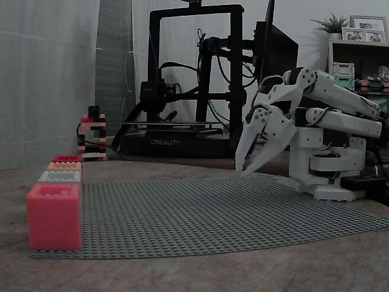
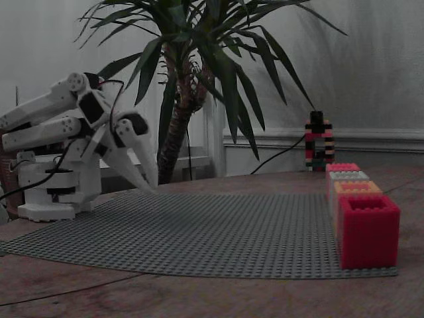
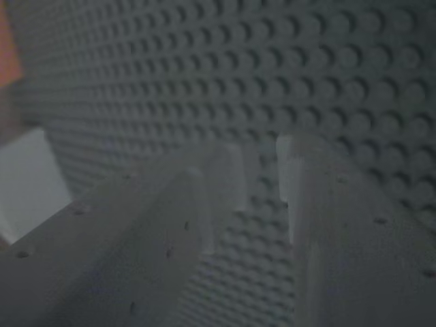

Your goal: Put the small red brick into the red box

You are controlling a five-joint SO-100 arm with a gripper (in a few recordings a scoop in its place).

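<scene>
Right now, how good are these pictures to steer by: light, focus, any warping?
Both fixed views are dim and greyish, though the red box shows clearly red; in a fixed view the studded mat has bowed edges, a sign of lens warping; the wrist view is dark, with the fingers soft and blurred up close and the studs beyond them sharper.

Dim, grey, low-contrast light throughout; wrist view blurred, close foreground unfocused.
</scene>
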